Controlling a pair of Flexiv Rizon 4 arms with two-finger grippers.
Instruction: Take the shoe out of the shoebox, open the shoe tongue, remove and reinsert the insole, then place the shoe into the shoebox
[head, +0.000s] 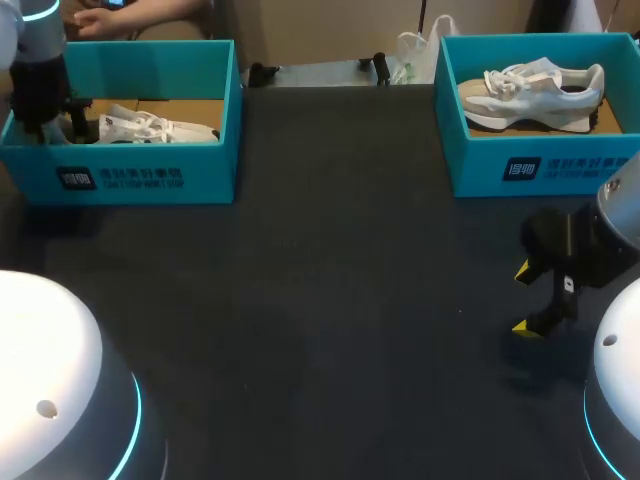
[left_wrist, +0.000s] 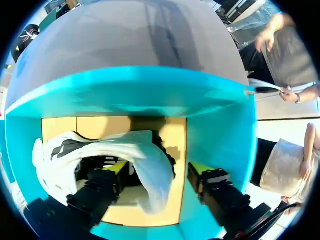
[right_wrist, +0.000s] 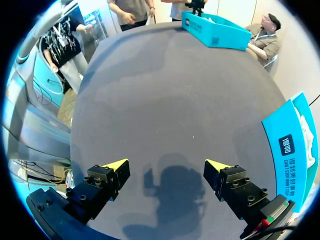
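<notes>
**Stage shown: placing the shoe into the shoebox (judged; the shoe is being released).**

In the head view, the left shoebox (head: 130, 170) stands at the upper left of the frame. The white shoe (head: 150, 127) lies on its floor. The shoe's long axis runs across the frame, parallel to the box's long wall.

The left arm enters from the upper left corner and drops into the left end of this box. In the left wrist view, the left end effector (left_wrist: 159, 169) stands wide. One yellow-tipped finger is down inside the shoe's opening. The other is outside the shoe, apart from it and close to the teal box wall. The shoe's side wall therefore sits between the fingers, but only one finger appears to touch it, so nothing is gripped.

The coming move turns on this relation. The shoe is directly at the left end effector, and opening further and withdrawing should leave it in the box.

The right end effector (head: 525, 298) is at the lower right of the frame. It hangs over bare tabletop (head: 330, 280), wide open and empty, well apart from the task's shoe. The left arm is plainly the nearer.

**Counts**
- Shoeboxes: two. The second shoebox (head: 540, 165) is at the upper right.
- Shoes: two, one per box. The second shoe (head: 535, 95) is grey-white.
- End effectors: two.
</notes>
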